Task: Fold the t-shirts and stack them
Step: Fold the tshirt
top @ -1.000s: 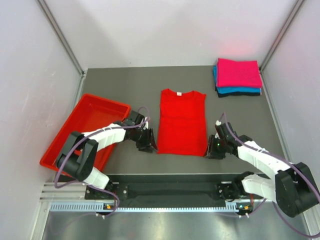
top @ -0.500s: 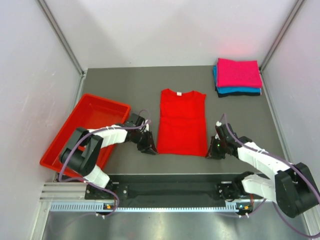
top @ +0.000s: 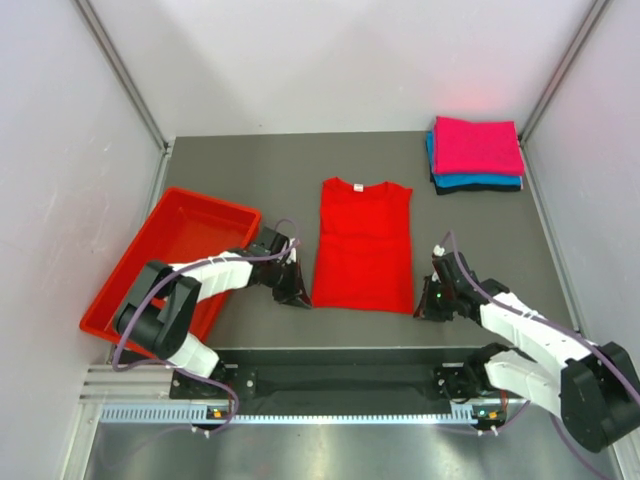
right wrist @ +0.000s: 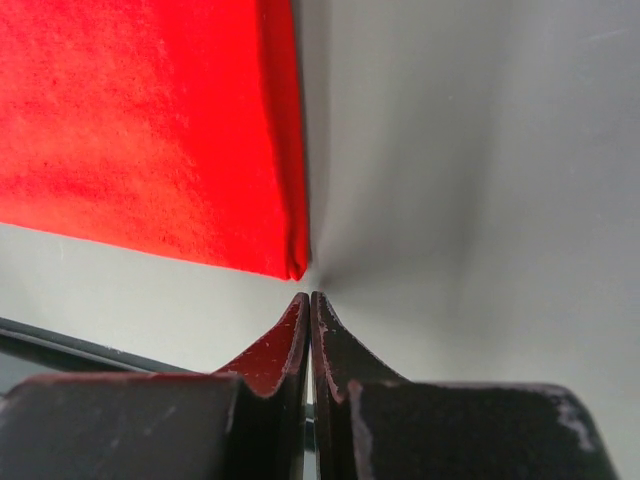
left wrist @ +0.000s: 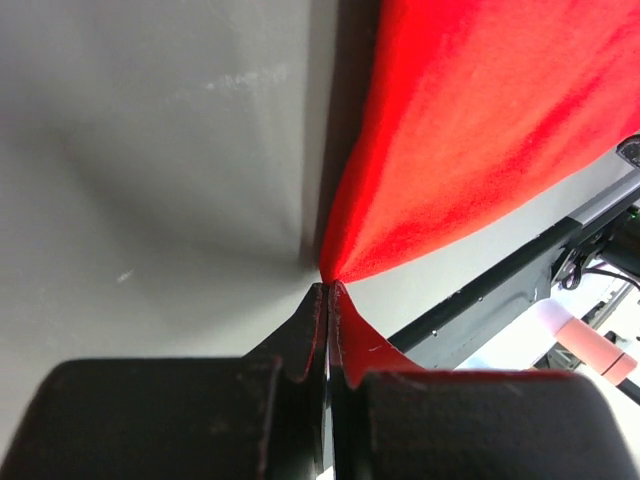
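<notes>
Looking down from the overhead camera, I see the red t-shirt (top: 362, 245) lying flat in the middle of the grey table (top: 250, 170), collar toward the top of the frame; the left gripper (top: 297, 296) sits at its lower left corner and the right gripper (top: 428, 306) at its lower right corner; on the left wrist camera the jaws are clamped on the cloth, which rises to a point between the tips; on the right wrist camera the jaws are pressed together just below the corner, and I cannot tell whether any cloth is caught; the pink t-shirt (top: 478, 145) tops a folded stack over the teal t-shirt (top: 480, 181) at upper right; the red tray (top: 180, 245) sits at the left.
</notes>
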`<state>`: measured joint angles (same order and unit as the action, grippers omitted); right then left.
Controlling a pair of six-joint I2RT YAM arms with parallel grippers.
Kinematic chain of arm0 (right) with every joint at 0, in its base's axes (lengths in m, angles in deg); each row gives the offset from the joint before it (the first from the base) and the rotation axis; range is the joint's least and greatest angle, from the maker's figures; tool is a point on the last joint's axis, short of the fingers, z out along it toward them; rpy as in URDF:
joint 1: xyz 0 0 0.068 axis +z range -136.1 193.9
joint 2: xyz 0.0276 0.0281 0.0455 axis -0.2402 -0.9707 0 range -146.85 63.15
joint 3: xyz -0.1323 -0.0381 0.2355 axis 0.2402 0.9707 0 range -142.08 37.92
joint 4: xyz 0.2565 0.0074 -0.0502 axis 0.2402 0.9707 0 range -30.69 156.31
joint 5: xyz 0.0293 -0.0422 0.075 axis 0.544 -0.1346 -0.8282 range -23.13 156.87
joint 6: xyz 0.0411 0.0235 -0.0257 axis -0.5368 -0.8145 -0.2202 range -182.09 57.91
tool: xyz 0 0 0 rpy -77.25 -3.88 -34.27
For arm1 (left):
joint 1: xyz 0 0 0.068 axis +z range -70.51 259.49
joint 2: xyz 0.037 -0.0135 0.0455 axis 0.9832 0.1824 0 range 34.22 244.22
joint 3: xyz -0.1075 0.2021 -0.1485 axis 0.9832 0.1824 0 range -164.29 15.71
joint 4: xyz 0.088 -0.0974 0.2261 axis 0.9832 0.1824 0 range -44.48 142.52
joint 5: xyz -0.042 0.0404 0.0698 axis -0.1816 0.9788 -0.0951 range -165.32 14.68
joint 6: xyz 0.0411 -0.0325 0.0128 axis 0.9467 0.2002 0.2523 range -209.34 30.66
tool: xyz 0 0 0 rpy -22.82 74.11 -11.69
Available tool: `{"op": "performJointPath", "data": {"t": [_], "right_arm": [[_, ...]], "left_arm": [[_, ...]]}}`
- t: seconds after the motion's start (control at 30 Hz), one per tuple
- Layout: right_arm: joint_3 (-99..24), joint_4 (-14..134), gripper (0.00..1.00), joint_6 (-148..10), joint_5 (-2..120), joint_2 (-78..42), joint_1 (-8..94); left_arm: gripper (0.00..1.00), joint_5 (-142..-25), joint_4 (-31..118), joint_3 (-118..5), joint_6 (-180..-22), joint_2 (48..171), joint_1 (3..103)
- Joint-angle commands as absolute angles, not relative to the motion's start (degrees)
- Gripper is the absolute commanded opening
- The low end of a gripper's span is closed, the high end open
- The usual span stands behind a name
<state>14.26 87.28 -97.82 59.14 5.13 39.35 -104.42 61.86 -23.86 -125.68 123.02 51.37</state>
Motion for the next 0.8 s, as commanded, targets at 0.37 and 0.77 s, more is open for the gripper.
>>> {"op": "performJointPath", "data": {"t": [0.37,0.77], "right_arm": [[10.9,87.2,0.43,-100.4,60.8,8.2,40.9],[10.3,85.4,0.18,-100.4,64.7,-0.8,42.9]], "left_arm": [[0.00,-102.4,62.8,-22.4,-126.3,120.4,50.3],[0.00,-102.6,62.5,-21.8,-126.4,120.2,50.3]]}}
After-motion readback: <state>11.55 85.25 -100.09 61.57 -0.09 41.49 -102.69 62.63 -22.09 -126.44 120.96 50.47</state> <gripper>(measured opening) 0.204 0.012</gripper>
